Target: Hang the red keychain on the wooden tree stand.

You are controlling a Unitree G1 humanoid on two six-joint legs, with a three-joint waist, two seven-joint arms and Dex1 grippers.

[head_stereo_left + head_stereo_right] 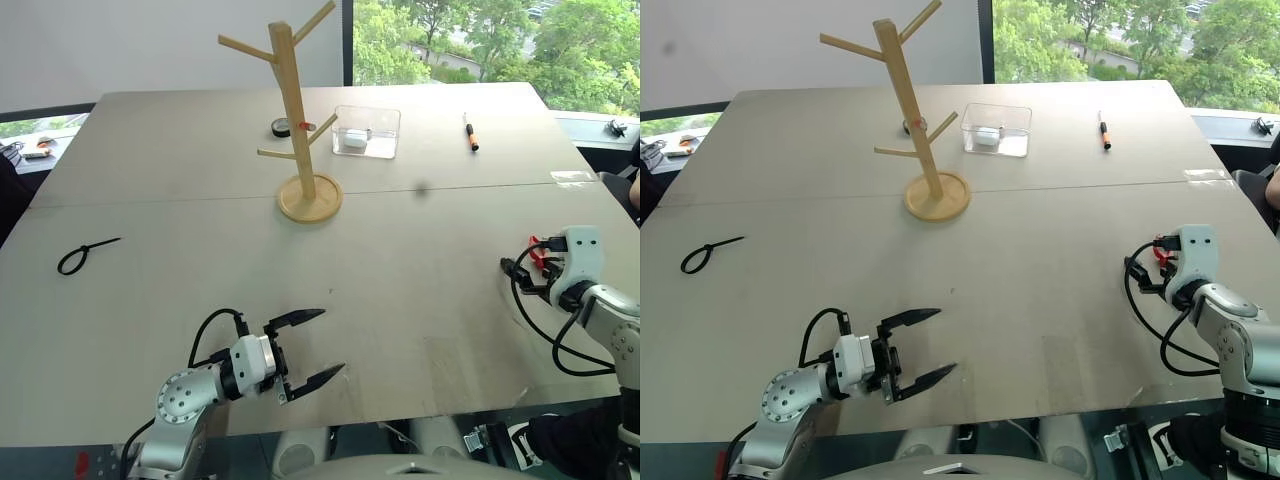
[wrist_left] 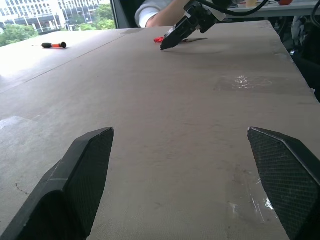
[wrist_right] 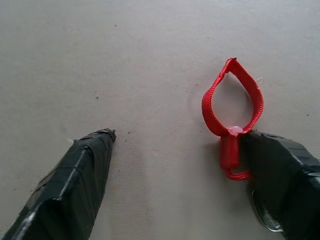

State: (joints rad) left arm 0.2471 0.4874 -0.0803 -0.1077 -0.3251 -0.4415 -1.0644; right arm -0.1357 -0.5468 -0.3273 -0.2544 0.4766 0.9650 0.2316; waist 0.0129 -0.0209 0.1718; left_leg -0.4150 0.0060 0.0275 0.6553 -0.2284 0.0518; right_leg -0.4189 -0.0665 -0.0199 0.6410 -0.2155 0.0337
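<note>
Red keychain (image 3: pixel 231 107) lies flat on the grey surface (image 1: pixel 400 290) near its right edge, strap loop spread open, red clip just beside the inner face of one finger (image 3: pixel 285 175) of the right claw (image 3: pixel 175 150); whether the two touch cannot be told. A silvery key edge shows under that finger. Right claw's fingers stand apart, one on each side of the keychain, tips at the surface, nothing clamped. In the left wrist view the same claw (image 2: pixel 172 42) appears tipped down onto the surface with the red piece beside its tip.

Left claw (image 1: pixel 312 352) hovers over the near edge of the surface, fingers spread wide, holding nothing.

Wooden stand (image 1: pixel 297 110) is upright on its round base at the far middle of the surface, well apart from the keychain; pegs are bare. Beyond it: a clear box (image 1: pixel 367 131), an orange-and-black screwdriver (image 1: pixel 470 133), a small black roll (image 1: pixel 282 128). A black cable tie (image 1: pixel 82 256) lies at the left.
</note>
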